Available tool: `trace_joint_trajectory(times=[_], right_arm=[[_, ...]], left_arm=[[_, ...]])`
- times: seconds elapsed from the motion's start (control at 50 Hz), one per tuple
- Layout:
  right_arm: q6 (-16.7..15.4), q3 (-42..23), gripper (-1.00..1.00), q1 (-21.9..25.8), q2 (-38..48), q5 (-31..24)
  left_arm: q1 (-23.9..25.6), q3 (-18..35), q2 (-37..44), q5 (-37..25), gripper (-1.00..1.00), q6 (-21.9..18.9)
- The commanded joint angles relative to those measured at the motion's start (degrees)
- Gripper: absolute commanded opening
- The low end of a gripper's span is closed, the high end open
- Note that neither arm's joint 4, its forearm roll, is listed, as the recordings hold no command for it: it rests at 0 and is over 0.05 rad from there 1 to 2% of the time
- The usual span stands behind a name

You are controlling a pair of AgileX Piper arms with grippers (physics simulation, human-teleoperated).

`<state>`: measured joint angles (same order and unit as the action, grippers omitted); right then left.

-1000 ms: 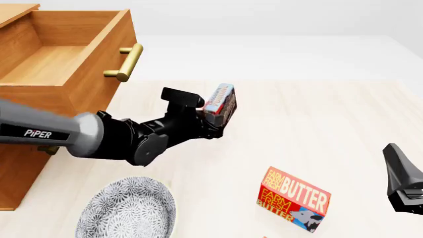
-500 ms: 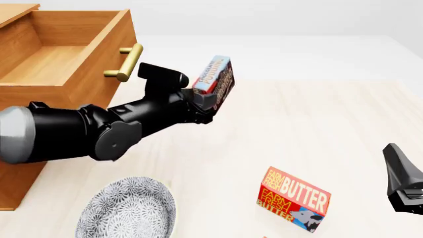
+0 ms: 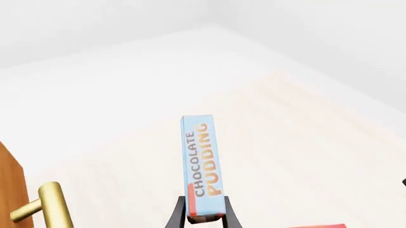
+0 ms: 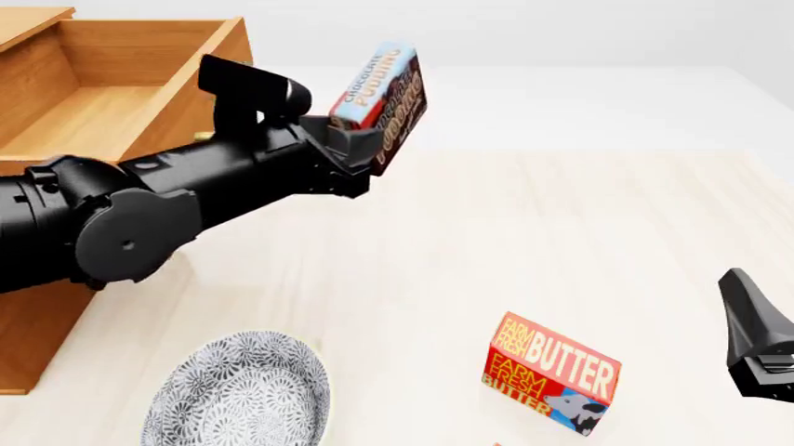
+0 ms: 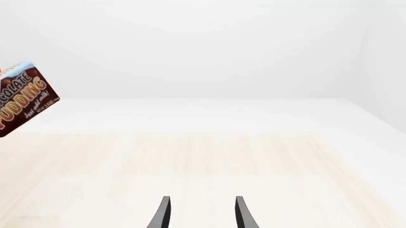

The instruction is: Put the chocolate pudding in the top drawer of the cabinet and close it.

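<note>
Front view: the left gripper (image 4: 357, 147) sits in the upper centre-left of the frame, its jaws clamped on the lower end of the chocolate pudding (image 4: 382, 93); the box is lifted clear of the table (image 4: 596, 242), tilted with its upper end leaning right, light blue face up-left and dark brown side facing the camera; it hangs just right of the top drawer (image 4: 112, 102), beside the drawer front and not over the interior. The drawer stands pulled out of the cabinet (image 4: 32, 316) at the upper left, its inside bare wood; the black arm crosses the drawer front, so the handle is partly hidden in this view.

Left wrist view: the two fingers (image 3: 178, 216) grip the narrow box (image 3: 201, 164) from both sides at its near end; the lettering "CHOCOLATE PUDDING" runs along the blue face; a brass handle (image 3: 54, 206) shows at the lower left edge.

The right gripper (image 4: 757, 339) rests at the right edge of the front view, low; in the right wrist view its fingers (image 5: 163, 213) stand apart with nothing between them.

A patterned plate (image 4: 236, 395) lies at the lower left of the front view; a butter box (image 4: 552, 372) stands at lower centre-right, well apart from both grippers.
</note>
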<state>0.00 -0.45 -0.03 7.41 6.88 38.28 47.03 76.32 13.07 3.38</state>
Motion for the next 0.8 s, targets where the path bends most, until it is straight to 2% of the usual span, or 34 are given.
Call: trace_joint_trajectory(times=[0.02,0.18,0.36,0.56,0.76,0.8], right_arm=[[0.0,0.0,1.0,0.0,0.0,0.0],[0.0,0.0,1.0,0.0,0.0,0.0],[0.0,0.0,1.0,0.0,0.0,0.0],[0.0,0.0,1.0,0.0,0.0,0.0],[0.0,0.0,1.0,0.0,0.0,0.0],[0.0,0.0,1.0,0.0,0.0,0.0]], left_arm=[[-0.4,0.2,-4.2,-1.8,-1.0,-2.8],[-1.0,1.3,-6.4,-3.6,-1.0,-3.1],[-1.6,3.5,-9.1,-7.6,-1.0,-5.5],[-3.8,5.5,-12.5,-11.2,-1.0,-7.3],[-6.2,7.8,-15.6,-14.8,-1.0,-6.9],[-6.9,8.4,-16.4,-15.8,-1.0,-8.1]])
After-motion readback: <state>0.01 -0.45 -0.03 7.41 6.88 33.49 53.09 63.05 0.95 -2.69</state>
